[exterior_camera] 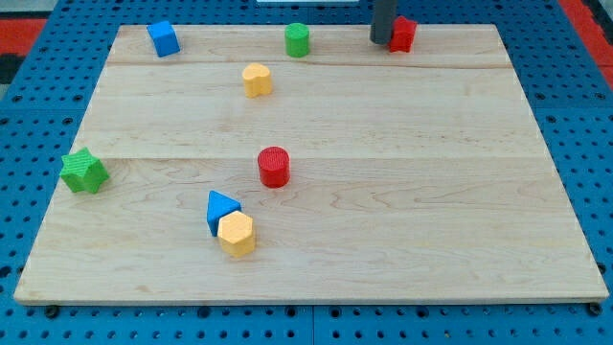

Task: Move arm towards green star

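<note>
A big wooden board (383, 172) is lying on a blue table with holes (38, 77). My tip (381, 41) is sitting at the view's top, touching the left side of a red block (403, 34). There is no claw here, only a dark rod, so nothing is pinching anything.

The green star (84, 172) is waiting far away at the view's left edge. A red cylinder (274, 166) is standing near the middle. A yellow hexagon (237, 234) is touching a blue triangle (222, 209) above it. A blue cube (164, 38), a yellow block (257, 80) and a green cylinder (297, 39) are sitting near the top.
</note>
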Robot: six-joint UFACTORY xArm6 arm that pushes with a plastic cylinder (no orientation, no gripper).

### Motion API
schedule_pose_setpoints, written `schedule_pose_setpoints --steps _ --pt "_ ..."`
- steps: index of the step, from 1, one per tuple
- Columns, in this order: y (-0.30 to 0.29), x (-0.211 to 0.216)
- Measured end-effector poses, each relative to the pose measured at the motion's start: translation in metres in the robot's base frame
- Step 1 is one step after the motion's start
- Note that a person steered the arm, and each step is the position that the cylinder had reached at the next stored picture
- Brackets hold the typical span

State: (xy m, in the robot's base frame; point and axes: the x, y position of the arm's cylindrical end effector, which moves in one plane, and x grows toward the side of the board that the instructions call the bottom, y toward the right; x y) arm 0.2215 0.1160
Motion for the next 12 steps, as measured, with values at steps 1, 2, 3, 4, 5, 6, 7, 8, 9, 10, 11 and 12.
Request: schedule_pose_setpoints --steps 1,2,3,4,5,6,7,8,9,10,11,12 --pt "0.015 0.0" --pt "0.006 0.0" --pt "-0.01 0.007" --pt "-0.01 0.007" --pt "-0.013 0.01" --pt "-0.022 0.014" --pt "-0.037 0.014" --pt "-0.046 0.03" --pt "-0.051 0.059" --pt "-0.055 0.097" --pt "-0.069 0.133" --pt "-0.104 0.148"
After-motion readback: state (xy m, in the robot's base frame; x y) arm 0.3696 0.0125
